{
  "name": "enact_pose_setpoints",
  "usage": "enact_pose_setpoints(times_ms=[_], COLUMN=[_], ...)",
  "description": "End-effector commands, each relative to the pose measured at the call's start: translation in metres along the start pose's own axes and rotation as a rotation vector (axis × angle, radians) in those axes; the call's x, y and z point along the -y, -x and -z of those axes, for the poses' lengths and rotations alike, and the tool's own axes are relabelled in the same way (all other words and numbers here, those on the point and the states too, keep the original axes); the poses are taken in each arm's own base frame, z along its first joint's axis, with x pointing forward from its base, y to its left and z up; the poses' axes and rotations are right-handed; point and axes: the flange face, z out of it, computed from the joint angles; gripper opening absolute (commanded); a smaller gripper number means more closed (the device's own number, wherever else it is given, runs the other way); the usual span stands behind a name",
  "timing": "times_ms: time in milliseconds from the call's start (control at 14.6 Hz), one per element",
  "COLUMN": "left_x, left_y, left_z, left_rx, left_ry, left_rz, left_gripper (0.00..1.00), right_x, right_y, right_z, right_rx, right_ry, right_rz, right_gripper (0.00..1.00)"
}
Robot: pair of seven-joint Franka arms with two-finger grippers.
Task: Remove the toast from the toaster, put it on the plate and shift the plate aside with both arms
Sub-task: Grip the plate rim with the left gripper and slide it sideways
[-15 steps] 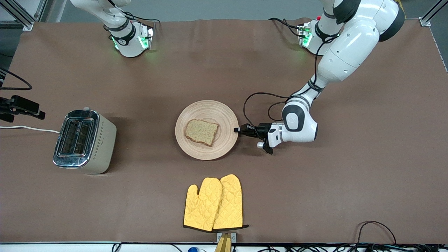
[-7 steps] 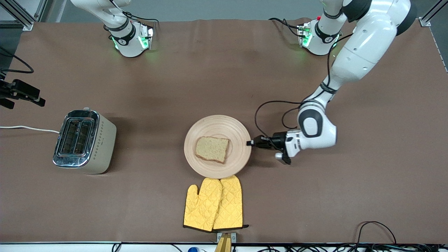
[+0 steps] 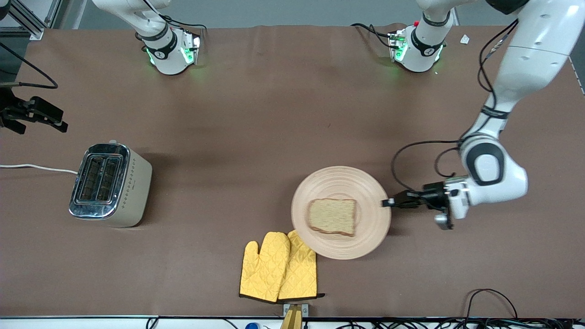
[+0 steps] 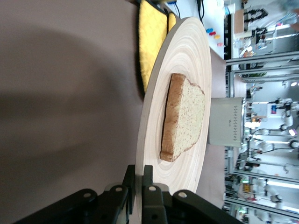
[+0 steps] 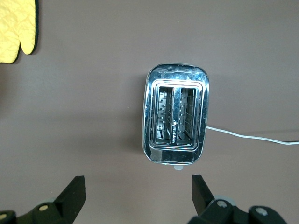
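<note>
The toast lies on the plate, its rim pinched by the left gripper; the right gripper's fingers spread.

High front camera; two close wrist cameras

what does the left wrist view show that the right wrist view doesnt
Only the left wrist view shows the plate with the toast lying on it, and the left gripper with its fingers shut on the plate's rim. Only the right wrist view shows the toaster's two empty slots from above, its white cord, and the right gripper, open above the toaster. Both views show the toaster, the yellow oven mitts and the brown table.
</note>
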Motion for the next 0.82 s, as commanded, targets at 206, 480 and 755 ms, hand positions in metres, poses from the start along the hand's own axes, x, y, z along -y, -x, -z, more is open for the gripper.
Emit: enact_pose_setpoints(times_ms=[206, 480, 755], left_x=[0.078, 0.132, 0.173], left_y=[0.015, 0.04, 0.06], left_z=[0.13, 0.173, 0.191], left_rx=[0.018, -0.011, -0.017], left_ry=[-0.07, -0.024, 0.011], left_rz=[0.018, 0.056, 0.099], left_gripper=[0.0, 0.0, 0.0], right_x=[-0.017, -0.013, -0.016], right_y=[0.009, 0.01, 0.013], right_z=[0.012, 0.016, 0.012], right_rx=[-0.027, -0.028, 0.0], right_ry=[-0.007, -0.009, -0.052], right_rz=[-0.034, -0.027, -0.042], right_gripper=[1.0, 1.0, 1.0])
